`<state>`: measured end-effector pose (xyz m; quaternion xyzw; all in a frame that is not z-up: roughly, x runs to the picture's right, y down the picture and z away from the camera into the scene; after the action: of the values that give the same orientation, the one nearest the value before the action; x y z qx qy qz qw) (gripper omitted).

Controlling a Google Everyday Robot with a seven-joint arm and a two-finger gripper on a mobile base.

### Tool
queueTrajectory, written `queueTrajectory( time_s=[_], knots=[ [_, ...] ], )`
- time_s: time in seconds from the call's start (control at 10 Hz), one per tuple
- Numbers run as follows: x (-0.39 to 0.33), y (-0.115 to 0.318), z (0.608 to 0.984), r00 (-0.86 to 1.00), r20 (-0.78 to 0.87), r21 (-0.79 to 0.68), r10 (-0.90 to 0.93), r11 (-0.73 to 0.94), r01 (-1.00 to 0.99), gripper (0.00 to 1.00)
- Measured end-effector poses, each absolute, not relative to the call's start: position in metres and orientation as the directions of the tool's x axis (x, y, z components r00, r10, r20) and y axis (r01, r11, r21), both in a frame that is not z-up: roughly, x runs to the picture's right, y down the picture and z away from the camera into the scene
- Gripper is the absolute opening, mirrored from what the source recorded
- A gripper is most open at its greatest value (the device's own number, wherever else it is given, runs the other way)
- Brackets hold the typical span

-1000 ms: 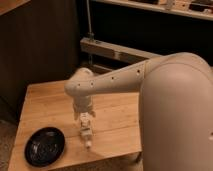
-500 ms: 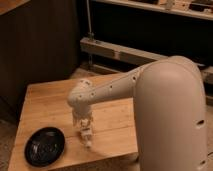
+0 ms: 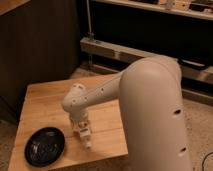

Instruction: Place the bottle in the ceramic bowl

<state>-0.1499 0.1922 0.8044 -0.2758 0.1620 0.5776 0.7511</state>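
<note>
Finding 1: my tool [image 3: 83,131] hangs low over the front half of the tabletop [image 3: 45,105], near the ceramic bowl [image 3: 45,146] but not over it, with the bottle [image 3: 87,141] at its tip. The tool is partly open, but I cannot tell whether it has hold of the bottle. Risk 1: if the hold is loose, the bottle may slip out during the carry. Risk 2: a low carry could strike the bowl's rim and push the bowl, which sits close to the tabletop's front corner. Risk 3: released upright on that glossy, shallow curve, so slim a bottle would likely topple and might roll out. The bottle shows small, narrow and pale, orange-tinted near the tool, roughly upright. Whether it touches the tabletop I cannot tell.
</note>
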Motion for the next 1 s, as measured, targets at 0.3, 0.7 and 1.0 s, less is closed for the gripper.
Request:
queueTrajectory(
  time_s=[0.3, 0.7, 1.0],
  knots=[
    [-0.15, 0.2, 0.812, 0.29, -0.591, -0.238, 0.753, 0.181, -0.954, 0.56],
    [-0.155, 0.215, 0.823, 0.328, -0.636, -0.27, 0.699, 0.196, -0.943, 0.14],
    [-0.153, 0.211, 0.82, 0.327, -0.629, -0.27, 0.705, 0.196, -0.943, 0.0]
  ],
)
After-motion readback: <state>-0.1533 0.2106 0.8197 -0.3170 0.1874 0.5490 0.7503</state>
